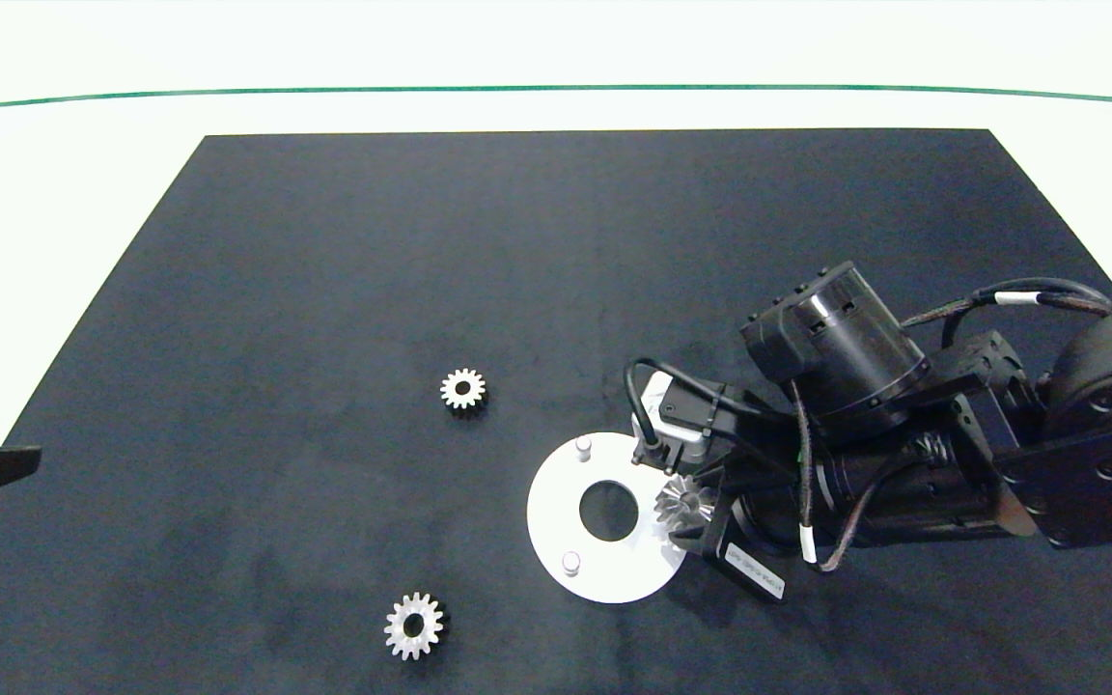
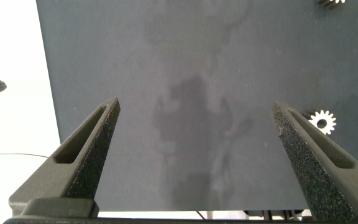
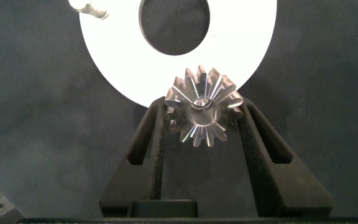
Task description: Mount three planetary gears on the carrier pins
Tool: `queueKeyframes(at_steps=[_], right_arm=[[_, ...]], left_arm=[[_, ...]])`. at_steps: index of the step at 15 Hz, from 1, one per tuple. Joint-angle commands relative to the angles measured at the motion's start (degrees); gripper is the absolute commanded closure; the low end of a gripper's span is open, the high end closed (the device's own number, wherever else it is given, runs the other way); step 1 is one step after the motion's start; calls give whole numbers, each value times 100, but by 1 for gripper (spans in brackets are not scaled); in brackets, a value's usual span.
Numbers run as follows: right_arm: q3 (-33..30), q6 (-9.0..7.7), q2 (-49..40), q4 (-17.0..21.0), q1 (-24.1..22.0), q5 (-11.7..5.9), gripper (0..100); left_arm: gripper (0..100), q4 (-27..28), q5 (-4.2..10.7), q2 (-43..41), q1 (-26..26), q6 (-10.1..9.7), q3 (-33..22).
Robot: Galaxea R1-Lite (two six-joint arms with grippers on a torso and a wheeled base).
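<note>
I find no text, brand, number or sign that can be read in any view. The one candidate is a small white label (image 1: 755,571) on the dark housing just behind the right tool (image 1: 701,510); I can see faint print lines on it, too fine to make out. White bands (image 1: 808,550) on the cables beside that tool show no characters I can read. Nothing near the left tool (image 2: 194,134) carries markings.

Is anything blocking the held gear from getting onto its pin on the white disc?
Nothing visible. The right gripper holds the gear over the white disc's right edge; the pin beneath is hidden by the gear.
</note>
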Motion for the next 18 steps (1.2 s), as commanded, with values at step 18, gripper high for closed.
queueKeyframes(at_steps=[18], right_arm=[[44, -21, 10, 15, -6, -22, 84]], left_arm=[[0, 25, 1, -1, 0, -7, 1]])
